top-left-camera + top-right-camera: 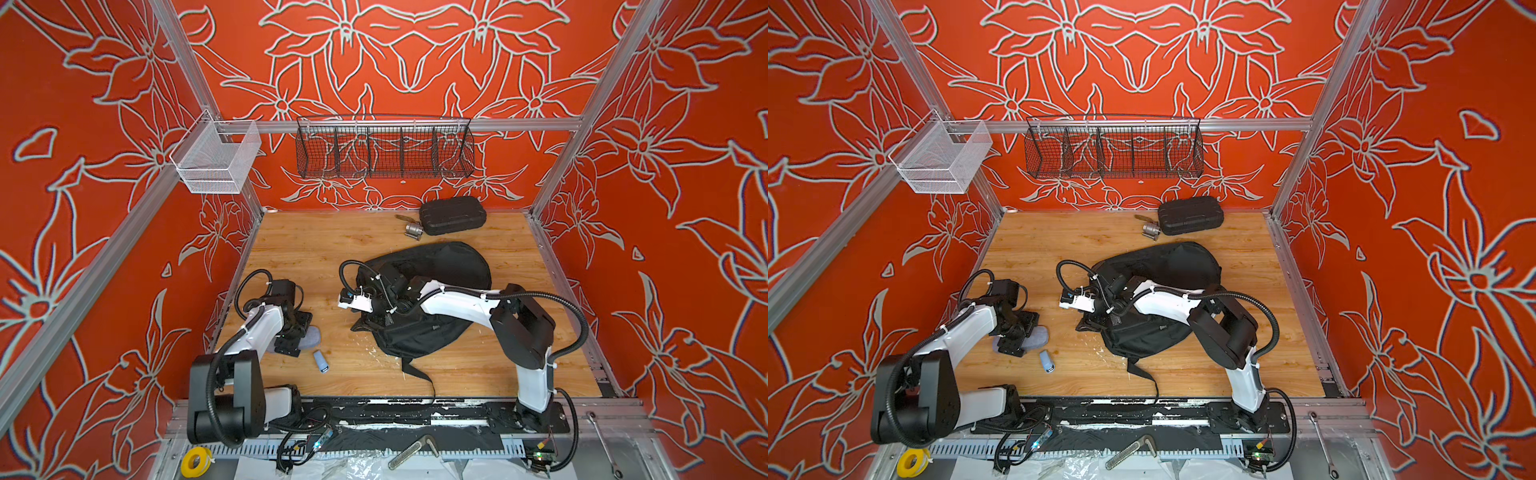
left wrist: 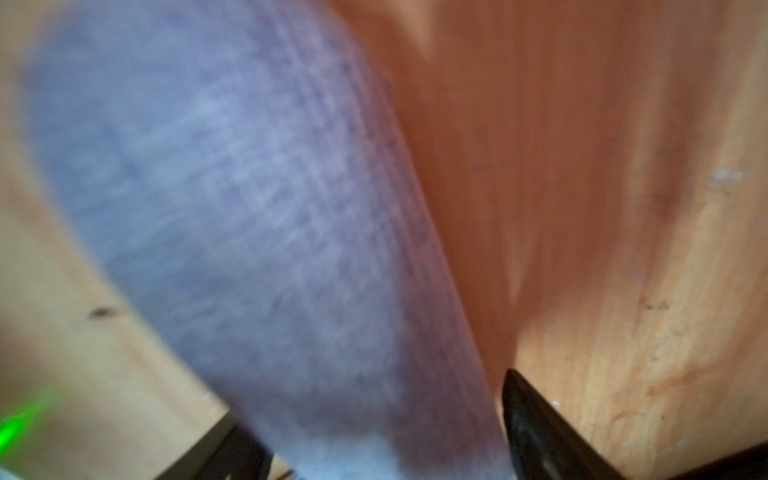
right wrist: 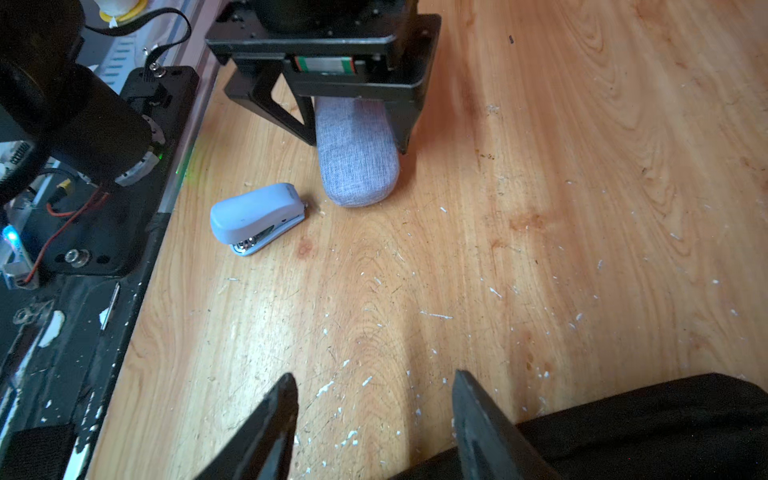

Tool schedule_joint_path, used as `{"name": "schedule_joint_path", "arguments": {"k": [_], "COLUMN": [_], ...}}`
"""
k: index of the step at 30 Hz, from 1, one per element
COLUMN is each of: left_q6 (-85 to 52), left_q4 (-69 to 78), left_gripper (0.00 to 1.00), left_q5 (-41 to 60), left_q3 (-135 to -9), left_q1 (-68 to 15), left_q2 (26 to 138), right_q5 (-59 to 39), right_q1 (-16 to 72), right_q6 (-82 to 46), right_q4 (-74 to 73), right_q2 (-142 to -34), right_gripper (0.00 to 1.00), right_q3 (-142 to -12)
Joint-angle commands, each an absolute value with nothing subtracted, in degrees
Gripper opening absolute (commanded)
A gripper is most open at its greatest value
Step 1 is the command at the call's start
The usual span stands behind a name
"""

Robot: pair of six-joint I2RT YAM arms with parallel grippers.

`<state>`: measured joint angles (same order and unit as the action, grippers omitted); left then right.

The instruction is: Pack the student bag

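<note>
Two hands over a wooden bench, one student bag (image 1: pixel 432 266) mid-bench.

Left hand (image 3: pixel 357 124) near the left edge, fingers astride one grey fabric case (image 3: pixel 355 162); grip or mere straddle impossible to tell. Right hand (image 3: pixel 374 419) released, fingers spread above bare wood at the bag's left side. One pale blue stapler (image 3: pixel 255 218) just beside the grey case, toward the front edge. One black hard case (image 1: pixel 452 215) and one small metal piece (image 1: pixel 413 230) at the back edge. Bench (image 1: pixel 316 249) light wood grain, scuffed, flecked white. Red floral walls; one white mesh basket (image 1: pixel 216 160), one black wire basket (image 1: pixel 384 147) hung above.
</note>
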<state>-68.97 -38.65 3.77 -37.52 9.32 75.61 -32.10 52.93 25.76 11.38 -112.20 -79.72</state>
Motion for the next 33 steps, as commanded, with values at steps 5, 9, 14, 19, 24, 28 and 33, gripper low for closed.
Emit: {"name": "schedule_joint_path", "arguments": {"k": [5,9,14,19,24,28,33], "left_q6": [-66.39,-68.7,-74.77,-70.02,-60.71,-55.81,-46.86], "left_q4": [-31.85,-31.84,-31.12,-36.29,-44.67,-42.77,-41.59], "left_gripper": [0.51,0.46,0.56,0.93,0.97,0.97,0.97], "left_q5": [11.27,11.16,11.94,8.98,0.09,3.98,5.58], "left_q3": [-39.79,-43.41,-49.61,-57.8,-66.16,-65.61,-65.35], "left_q1": [9.12,4.72,-2.95,-4.83,-3.62,2.4,9.78], "left_q2": [81.83,84.2,89.05,90.61,89.35,86.88,83.73], "right_q5": [-30.66,-30.4,-28.8,-26.15,-23.85,-21.68,-19.06], "right_q1": [52.25,50.9,49.43,49.42,49.78,51.12,53.54], "right_q6": [27.57,24.79,24.57,21.27,16.16,15.52,12.98], "right_q4": [13.67,11.98,12.55,13.96,12.76,13.19,18.52], "right_q2": [-111.89,-110.06,-108.35,-109.41,-111.54,-114.77,-121.77], "right_gripper": [0.61,0.6,0.6,0.61,0.62,0.63,0.62], "right_q3": [-81.97,-79.71,-77.69,-78.7,-80.52,-84.5,-93.21]}}
